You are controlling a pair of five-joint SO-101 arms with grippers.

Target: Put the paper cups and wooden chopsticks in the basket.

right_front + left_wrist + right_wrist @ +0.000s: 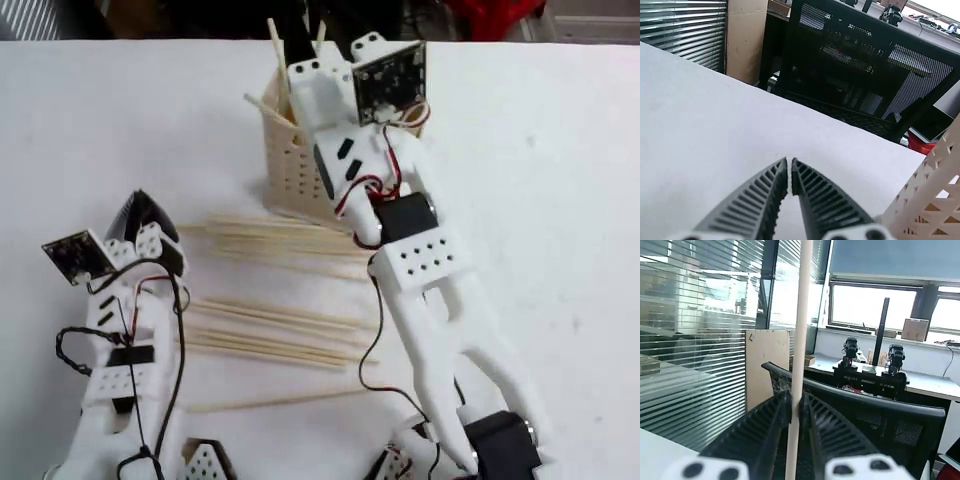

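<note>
On the table [560, 150], the basket [285, 165] is seen toward twelve o'clock from the middle, and the right arm [440, 300] is stretched over it. The loose chopsticks [285, 238] are spread at six o'clock of the basket. The left gripper [789, 167], its fingers pressed together on nothing, is found at eight o'clock of it. One chopstick [801, 315] is pinched upright by the right gripper [796, 405] above the basket.

The drop is judged to be the step in hand. The stick's lower end is best brought inside the rim before the fingers are parted, so that it cannot be bounced out or tipped over the wall.
</note>
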